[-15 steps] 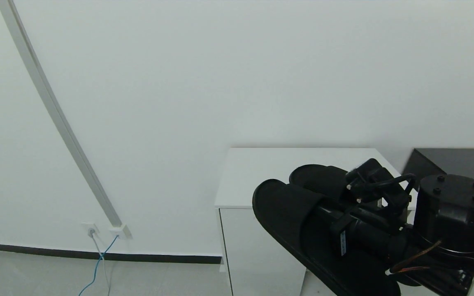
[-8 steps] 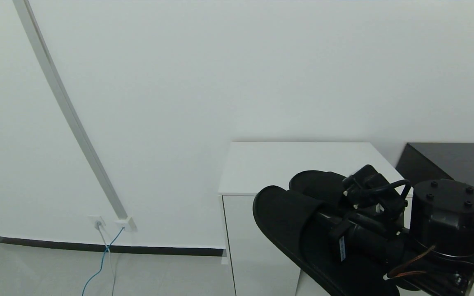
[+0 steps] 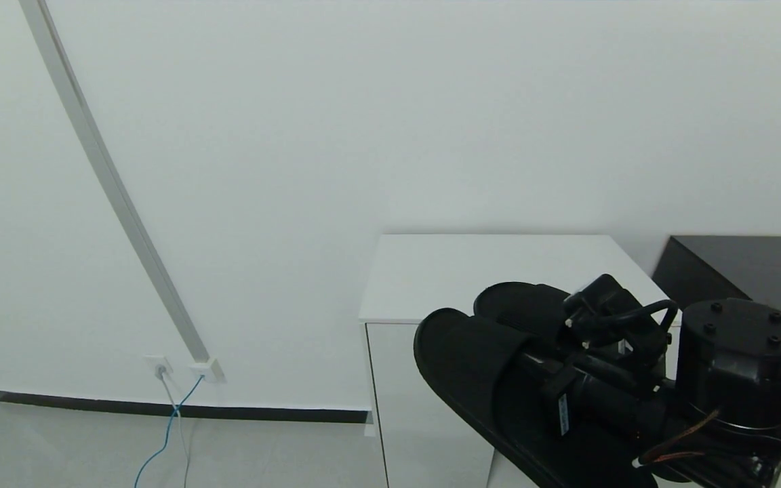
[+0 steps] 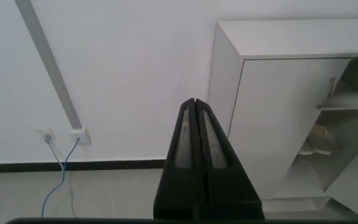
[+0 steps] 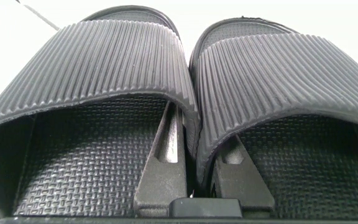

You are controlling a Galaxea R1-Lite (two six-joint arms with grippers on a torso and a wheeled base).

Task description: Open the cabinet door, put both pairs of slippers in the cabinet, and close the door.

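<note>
The right gripper point(image 5: 199, 132) is clamping a pair of black slippers point(image 5: 123, 68) held side by side. One finger point(image 5: 168, 155) is lying inside one slipper and the other finger point(image 5: 236, 171) inside its neighbour. The two adjoining side walls are being pinched between them, under the ribbed straps. The jaws are standing only as far apart as those two walls allow. In the head view the black slippers point(image 3: 472, 352) are sticking out ahead of the right arm, toes away from it, soles tilting down toward the floor. They are hanging in the air in front of the white cabinet point(image 3: 492, 271), apart from it, overlapping its top edge and front.

The left gripper point(image 4: 194, 111) is hanging lower down with its fingers pressed flat together and nothing between them.

Beyond it, the cabinet point(image 4: 291, 31) is standing against the wall point(image 4: 123, 62). One front panel point(image 4: 278, 124) is sitting flush. Beside it, the inside is lying open, with shelves showing and a pair of pale slippers point(image 4: 320, 138) resting on one.

Farther back, a grey cable duct point(image 3: 106, 183) is running down the wall to two sockets point(image 3: 180, 369). A blue cable point(image 3: 167, 434) is trailing onto the floor point(image 3: 58, 447). A dark unit point(image 3: 750, 271) is standing just beside the cabinet.
</note>
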